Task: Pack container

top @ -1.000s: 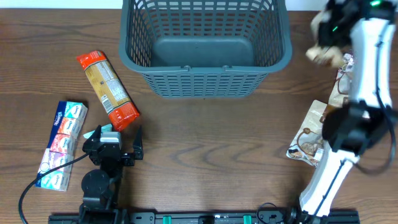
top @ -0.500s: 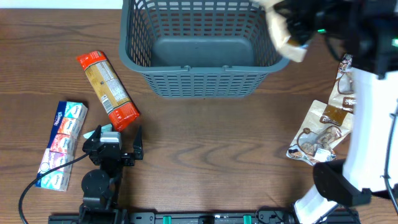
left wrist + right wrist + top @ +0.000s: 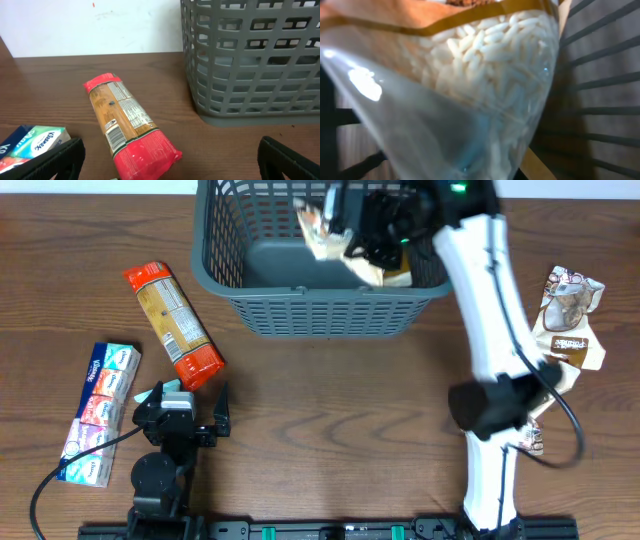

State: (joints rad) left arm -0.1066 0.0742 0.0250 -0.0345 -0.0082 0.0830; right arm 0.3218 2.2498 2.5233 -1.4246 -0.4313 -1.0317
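Over the open top of the basket (image 3: 330, 315) hung the right claw (image 3: 352, 232), clenched on a rice bag (image 3: 322, 230). Its arm reached in from the near right and crossed the right rim. The bag sat against the claw's left side and dipped below the rim, within the front half of the basket. Whether it touched the floor could not be told. From the right wrist, the clear bag (image 3: 485, 75) filled nearly the whole view, white grains packed under a brown band, and it hid the fingers. Only a strip of slotted wall (image 3: 605, 75) showed to the right of it.

Well to the right of that claw, outside the basket, a crumpled brown packet (image 3: 570, 320) lay on the table (image 3: 330, 410). Another packet (image 3: 530, 435) lay nearer the arm's base, mostly covered by the arm.

Near the front left edge rested the left claw (image 3: 187, 402), released, fingers spread wide and holding nothing. Just ahead of it lay a red packet (image 3: 172, 325) on a slant, its near end close to the fingers. To its left lay a row of tissues (image 3: 100, 412). Ahead and to its right stood the basket's front left corner (image 3: 250, 65), apart from the red packet (image 3: 127, 125).
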